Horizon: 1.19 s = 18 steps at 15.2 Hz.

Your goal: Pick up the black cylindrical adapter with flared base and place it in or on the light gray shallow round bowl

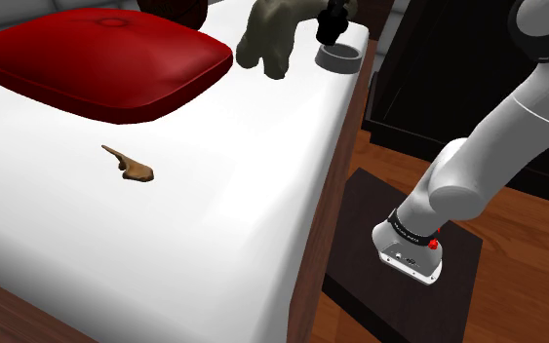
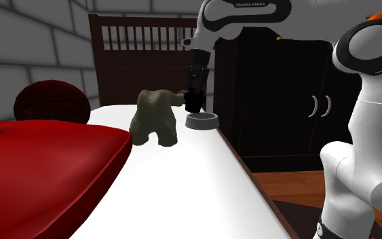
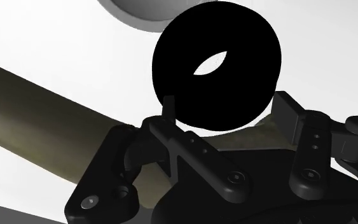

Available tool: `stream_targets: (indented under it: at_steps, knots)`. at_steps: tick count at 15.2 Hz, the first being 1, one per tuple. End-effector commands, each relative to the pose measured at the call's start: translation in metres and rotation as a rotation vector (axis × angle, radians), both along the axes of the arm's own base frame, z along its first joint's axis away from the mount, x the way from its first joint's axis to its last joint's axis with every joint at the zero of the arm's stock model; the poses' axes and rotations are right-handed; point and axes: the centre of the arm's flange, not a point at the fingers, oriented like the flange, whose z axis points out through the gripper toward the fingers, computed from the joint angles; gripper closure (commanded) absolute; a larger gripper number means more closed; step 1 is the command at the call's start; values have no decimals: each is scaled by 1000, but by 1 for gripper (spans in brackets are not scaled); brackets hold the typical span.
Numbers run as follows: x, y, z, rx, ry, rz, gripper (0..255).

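Pick-up done: hand (image 2: 195, 94) clenched round black adapter (image 3: 247, 70), held aloft at far end of bed (image 1: 214, 195). Left: lower, release into grey bowl (image 1: 343, 64). Adapter hangs below hand, flared base down, just above bowl, toward bowl's 11 o'clock in shoulder view; apparently not touching.

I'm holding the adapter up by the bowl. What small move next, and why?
Probably shift the hand a little toward the middle of the bowl before lowering: the black adapter it clasps seems to hang over the rim, next to the olive toy.
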Motion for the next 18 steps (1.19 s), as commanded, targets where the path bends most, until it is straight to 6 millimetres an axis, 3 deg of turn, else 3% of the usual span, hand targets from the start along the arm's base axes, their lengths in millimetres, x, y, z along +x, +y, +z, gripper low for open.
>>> stream_targets:
  at_steps: [1, 5, 18]
  knots:
    - [6, -27, 0, -1, -1, 2, 255]
    - [14, -73, 2, -1, -1, 2, 255]
    - [14, -73, -67, -1, -1, 2, 255]
